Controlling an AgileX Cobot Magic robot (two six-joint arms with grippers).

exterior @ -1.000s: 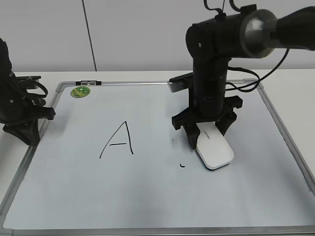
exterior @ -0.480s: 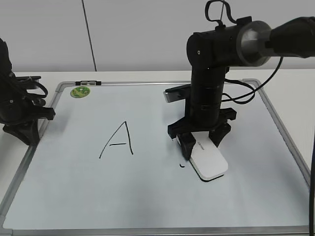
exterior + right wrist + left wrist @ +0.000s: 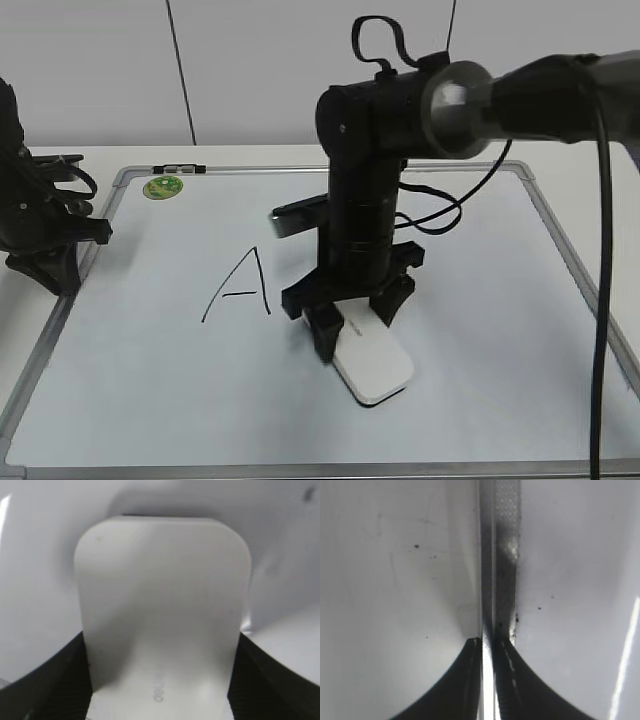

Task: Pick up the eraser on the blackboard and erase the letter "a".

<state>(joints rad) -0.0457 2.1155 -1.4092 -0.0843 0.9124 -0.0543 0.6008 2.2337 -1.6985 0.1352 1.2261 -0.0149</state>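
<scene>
Now, blackboard (image 3: 480,330): lies flat on the table, capital "A" (image 3: 240,285) left of centre.
Right gripper (image 3: 352,322): jaws clamped on the eraser's sides.
Left gripper (image 3: 487,645): jaws pressed together, at the board's left frame.
Eraser (image 3: 373,365): flat on the board, right of the "A".

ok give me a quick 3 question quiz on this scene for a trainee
1. True or false: the right pincer holds the eraser flat on the blackboard.
2. Which marking still shows? A) capital A B) a number C) a star
3. Fill in: the left pincer sits over the board's ____.

Key: 1 true. 2 A, the capital A left of the eraser. 3 frame, with its jaws together.
</scene>
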